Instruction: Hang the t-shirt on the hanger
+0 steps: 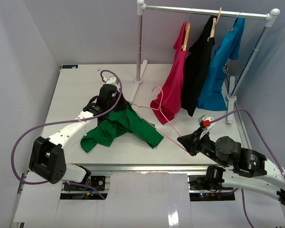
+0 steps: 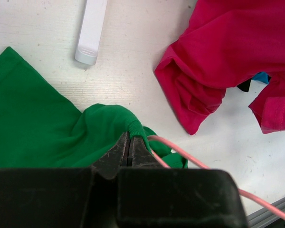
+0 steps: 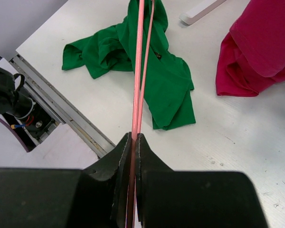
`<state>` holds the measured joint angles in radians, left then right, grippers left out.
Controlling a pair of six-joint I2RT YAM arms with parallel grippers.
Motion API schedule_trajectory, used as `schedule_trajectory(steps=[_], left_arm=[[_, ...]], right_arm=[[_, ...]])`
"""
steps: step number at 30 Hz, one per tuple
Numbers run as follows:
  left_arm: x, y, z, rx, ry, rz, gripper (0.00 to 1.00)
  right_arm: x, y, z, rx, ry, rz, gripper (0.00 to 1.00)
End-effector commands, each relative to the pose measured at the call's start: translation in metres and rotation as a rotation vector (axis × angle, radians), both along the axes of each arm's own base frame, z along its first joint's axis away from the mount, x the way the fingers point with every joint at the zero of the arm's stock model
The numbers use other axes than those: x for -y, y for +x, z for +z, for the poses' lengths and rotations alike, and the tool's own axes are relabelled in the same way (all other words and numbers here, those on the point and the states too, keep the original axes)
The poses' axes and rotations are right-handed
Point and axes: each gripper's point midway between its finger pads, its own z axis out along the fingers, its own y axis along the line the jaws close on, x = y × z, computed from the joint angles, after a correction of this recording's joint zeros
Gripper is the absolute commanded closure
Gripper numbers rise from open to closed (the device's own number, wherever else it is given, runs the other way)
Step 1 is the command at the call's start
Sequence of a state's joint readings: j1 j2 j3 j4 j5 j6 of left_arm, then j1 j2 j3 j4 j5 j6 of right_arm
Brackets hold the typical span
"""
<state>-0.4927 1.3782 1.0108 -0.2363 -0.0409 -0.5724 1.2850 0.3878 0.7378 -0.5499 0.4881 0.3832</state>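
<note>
The green t-shirt (image 1: 118,126) lies crumpled on the white table, its top bunch lifted. My left gripper (image 1: 118,100) is shut on the shirt's ribbed collar (image 2: 133,127), seen in the left wrist view at the fingertips (image 2: 129,135). The pale pink wire hanger (image 1: 164,114) slants across the table, one end under the green cloth beside the collar (image 2: 180,153). My right gripper (image 1: 182,140) is shut on the hanger's other corner; in the right wrist view (image 3: 135,137) two pink wires (image 3: 138,71) run from the jaws to the shirt (image 3: 166,80).
A clothes rack (image 1: 204,10) stands at the back with a magenta-red shirt (image 1: 173,80), a black shirt (image 1: 198,66) and a turquoise shirt (image 1: 221,66) hanging. The red shirt's hem rests on the table near the hanger's hook. The rack's white foot (image 2: 91,31) lies behind the green shirt.
</note>
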Motion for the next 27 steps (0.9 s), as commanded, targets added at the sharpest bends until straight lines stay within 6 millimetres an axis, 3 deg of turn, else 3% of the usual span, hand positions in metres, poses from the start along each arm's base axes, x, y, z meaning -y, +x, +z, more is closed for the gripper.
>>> schedule_trajectory(steps=[1, 18, 27], left_arm=[[0.004, 0.009, 0.028, 0.056, -0.016, -0.013, 1.0], [0.006, 0.017, 0.026, 0.04, 0.002, -0.018, 1.0], [0.01, 0.013, 0.04, 0.059, -0.031, -0.038, 1.0]], right_arm=[[-0.01, -0.005, 0.013, 0.023, 0.049, 0.05, 0.92], [0.003, -0.011, 0.023, 0.036, 0.087, 0.065, 0.92], [-0.004, -0.004, -0.001, 0.017, 0.026, 0.036, 0.92]])
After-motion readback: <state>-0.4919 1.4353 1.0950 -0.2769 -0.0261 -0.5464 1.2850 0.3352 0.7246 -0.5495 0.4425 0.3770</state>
